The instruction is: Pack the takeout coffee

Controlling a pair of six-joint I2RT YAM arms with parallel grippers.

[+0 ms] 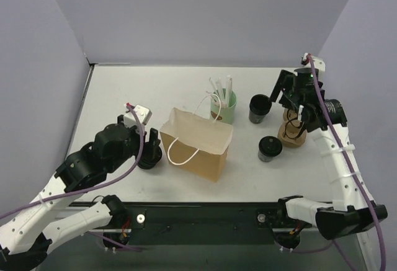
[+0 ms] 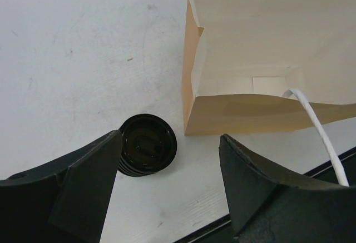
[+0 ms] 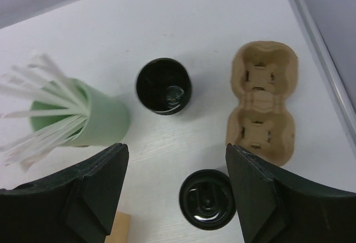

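On the left side of the white counter (image 1: 124,91), the left tool (image 2: 169,138) hangs with its jaws spread wide and nothing held. Seen from the left wrist, a squat stack of black ringed lids (image 2: 147,152) sits on the counter just by the left finger (image 2: 89,182), partly under it. From above, the same stack shows just under the tool, close to the left side of the paper bag (image 1: 195,144).

The bag stands upright with its mouth open. One white cord handle (image 1: 180,153) lies against its near face.

Behind the bag's far right corner is a mint-green cup (image 1: 223,108) full of white straws (image 1: 220,88). To its right stands an open black cup (image 1: 259,108) with no lid. The right wrist view shows something small and shiny at the bottom of this cup, but I cannot tell what it is.

The takeout coffee (image 1: 270,148), a black cup with its round black lid on, stands on the counter to the right of the bag and apart from it. It is nearer the arms than the open cup. A two-cup cardboard carrier (image 1: 293,131) lies flat just beside it on the right.

The right tool (image 1: 291,100) hovers above this group with its jaws also wide apart and empty. In its wrist view the lidded cup sits low between the two fingers (image 3: 94,187), untouched.
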